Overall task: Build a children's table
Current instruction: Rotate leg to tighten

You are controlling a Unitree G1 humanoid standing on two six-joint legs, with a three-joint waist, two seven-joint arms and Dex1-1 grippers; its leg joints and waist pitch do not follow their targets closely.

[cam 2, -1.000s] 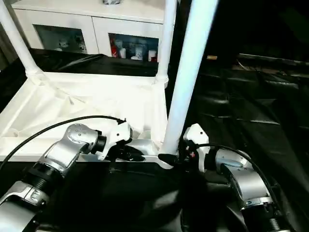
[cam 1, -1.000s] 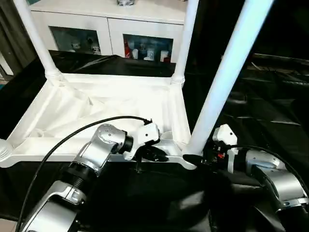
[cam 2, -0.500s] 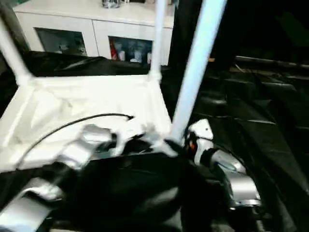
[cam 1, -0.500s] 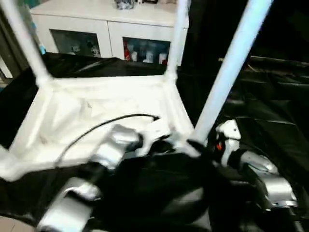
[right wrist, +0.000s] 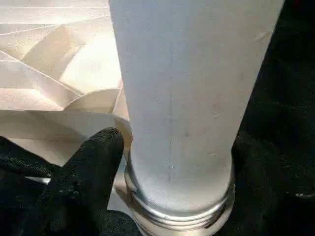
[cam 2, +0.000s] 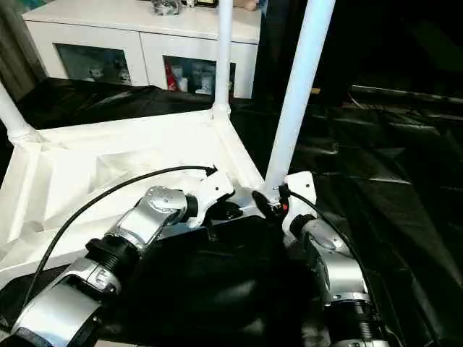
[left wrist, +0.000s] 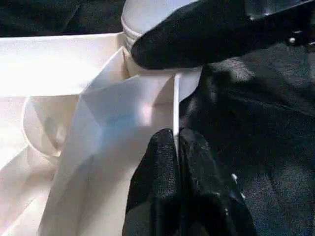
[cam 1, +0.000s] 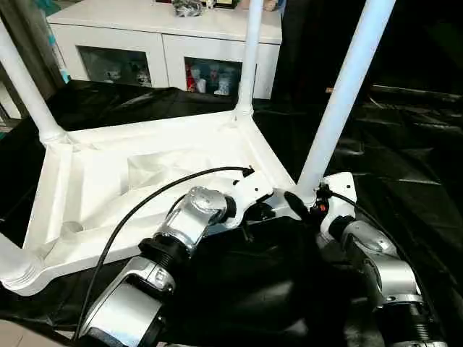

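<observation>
Children's table [cam 1: 145,181] has swung round on the worktop [cam 1: 405,173]. Left tool [left wrist: 175,147] clenched on its rim; right tool [cam 1: 304,204] grip at leg [cam 1: 340,101] base: cannot tell. Risk: leg unseats if twisted.

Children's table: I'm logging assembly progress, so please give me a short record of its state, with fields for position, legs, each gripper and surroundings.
position: children's table lies upside down on a black-draped table
legs: four stand in the corner sockets
left gripper: shut on the tabletop's thin edge
right gripper: at the base of the near right leg, one finger beside it
surroundings: white cabinet behind
</observation>
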